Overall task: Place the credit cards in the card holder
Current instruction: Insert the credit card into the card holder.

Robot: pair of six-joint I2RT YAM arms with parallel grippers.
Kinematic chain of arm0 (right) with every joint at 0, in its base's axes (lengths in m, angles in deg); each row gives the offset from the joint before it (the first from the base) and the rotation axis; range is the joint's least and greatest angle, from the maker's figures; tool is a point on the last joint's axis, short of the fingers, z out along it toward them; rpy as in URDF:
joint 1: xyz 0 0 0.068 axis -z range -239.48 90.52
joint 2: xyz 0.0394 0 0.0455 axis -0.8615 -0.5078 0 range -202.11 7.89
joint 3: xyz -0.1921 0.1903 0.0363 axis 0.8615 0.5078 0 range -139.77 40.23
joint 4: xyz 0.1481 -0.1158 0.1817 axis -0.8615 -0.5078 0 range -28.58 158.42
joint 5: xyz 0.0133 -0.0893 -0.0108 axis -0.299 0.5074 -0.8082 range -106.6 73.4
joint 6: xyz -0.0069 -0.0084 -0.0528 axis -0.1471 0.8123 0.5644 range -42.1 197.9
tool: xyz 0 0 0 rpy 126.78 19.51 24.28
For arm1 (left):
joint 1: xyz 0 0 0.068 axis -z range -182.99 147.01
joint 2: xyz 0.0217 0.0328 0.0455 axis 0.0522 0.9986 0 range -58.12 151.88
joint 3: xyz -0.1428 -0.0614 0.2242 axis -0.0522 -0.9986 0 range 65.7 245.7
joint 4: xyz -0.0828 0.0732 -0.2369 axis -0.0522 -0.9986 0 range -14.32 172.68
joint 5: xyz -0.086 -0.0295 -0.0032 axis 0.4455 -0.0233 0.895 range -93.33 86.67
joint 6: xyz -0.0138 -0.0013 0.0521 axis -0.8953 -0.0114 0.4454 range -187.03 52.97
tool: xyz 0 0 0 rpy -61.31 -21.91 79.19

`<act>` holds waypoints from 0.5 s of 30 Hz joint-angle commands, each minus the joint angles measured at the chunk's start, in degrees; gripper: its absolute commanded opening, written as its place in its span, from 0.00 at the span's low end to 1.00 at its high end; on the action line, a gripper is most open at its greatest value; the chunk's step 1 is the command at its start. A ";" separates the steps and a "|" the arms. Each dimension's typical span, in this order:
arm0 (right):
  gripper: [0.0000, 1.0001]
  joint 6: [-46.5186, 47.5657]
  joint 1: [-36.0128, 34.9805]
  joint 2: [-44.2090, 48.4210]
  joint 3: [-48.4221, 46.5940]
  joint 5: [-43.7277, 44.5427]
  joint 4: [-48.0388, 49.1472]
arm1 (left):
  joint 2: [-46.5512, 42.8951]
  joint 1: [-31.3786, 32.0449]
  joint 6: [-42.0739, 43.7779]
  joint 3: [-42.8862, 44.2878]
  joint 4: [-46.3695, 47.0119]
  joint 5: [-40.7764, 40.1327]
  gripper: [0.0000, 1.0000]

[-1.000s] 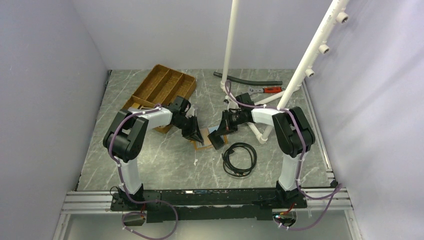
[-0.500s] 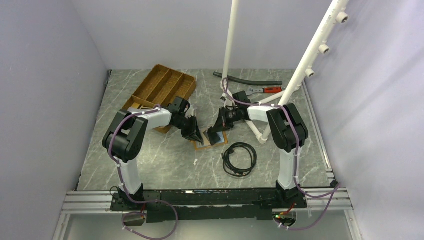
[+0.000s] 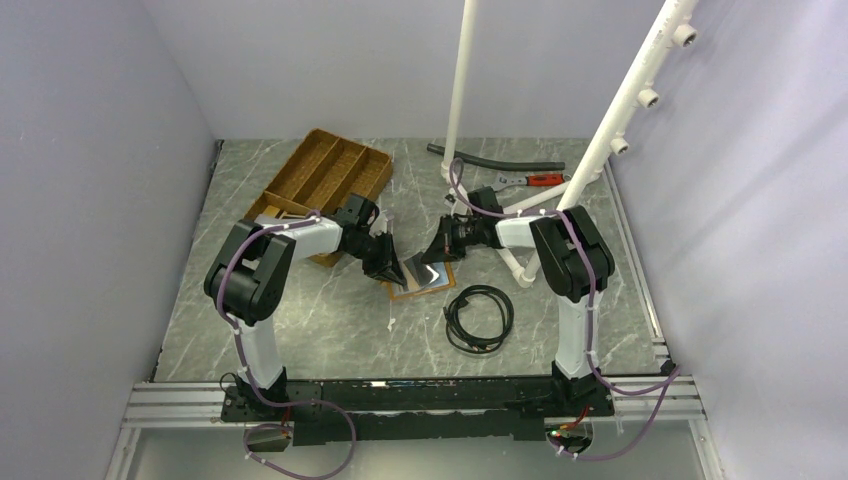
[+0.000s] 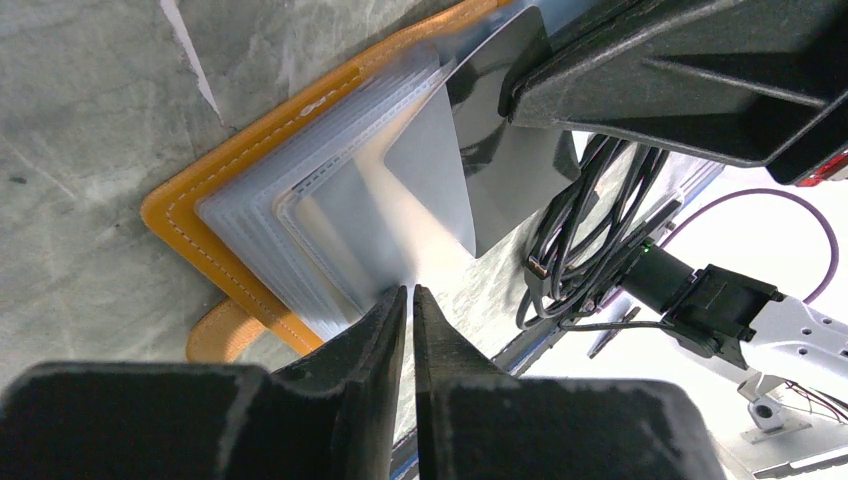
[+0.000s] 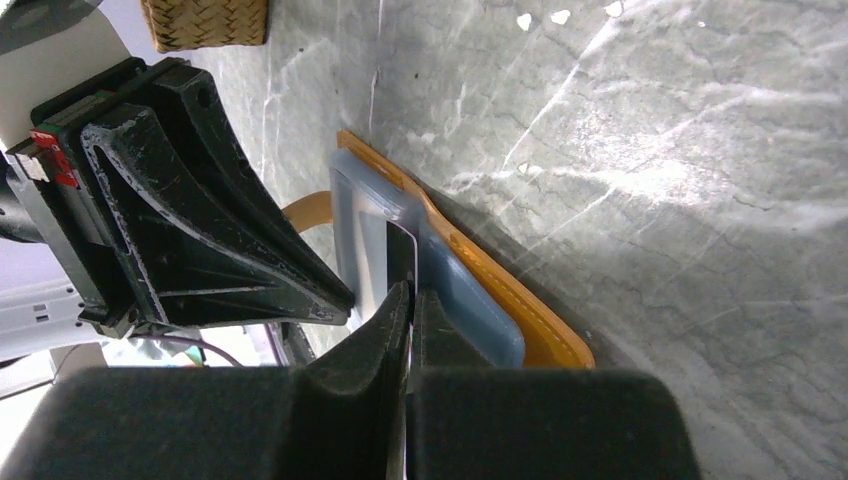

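The orange card holder point(image 3: 404, 292) lies open on the table between both grippers, its clear and blue-grey pockets fanned up point(image 4: 330, 200). My left gripper point(image 3: 392, 268) is shut at the near edge of a clear pocket sleeve point(image 4: 409, 292) and holds it lifted. My right gripper point(image 3: 437, 252) is shut on a dark credit card point(image 4: 500, 170), seen edge-on between its fingers point(image 5: 411, 290). The card point(image 5: 402, 255) stands at the mouth of a pocket, beside the blue-grey pocket point(image 5: 470, 300) and the orange cover point(image 5: 500, 290). Other cards are out of view.
A brown woven compartment tray point(image 3: 325, 175) stands at the back left, behind the left arm. A coiled black cable point(image 3: 480, 318) lies just right of the wallet. White pipes point(image 3: 460, 90), a black hose point(image 3: 495, 160) and a red-handled adjustable wrench are at the back right.
My right gripper has moved back and slightly left with the card, bringing it over the open wallet; the card now catches the light. The left gripper has stayed put.
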 commanded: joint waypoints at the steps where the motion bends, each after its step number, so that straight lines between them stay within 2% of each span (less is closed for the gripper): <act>1: 0.00 -1.24 0.26 0.43 2.02 4.84 6.76 | 0.78 -0.13 1.70 -2.70 -3.08 -6.31 0.16; 11: 0.00 -5.43 0.10 2.44 8.06 7.74 14.57 | 0.51 -0.16 0.36 -3.45 -1.27 -5.20 0.16; 15: 0.00 -3.62 0.16 2.79 8.18 8.58 14.22 | 0.68 -0.13 0.35 -3.79 -1.24 -5.03 0.16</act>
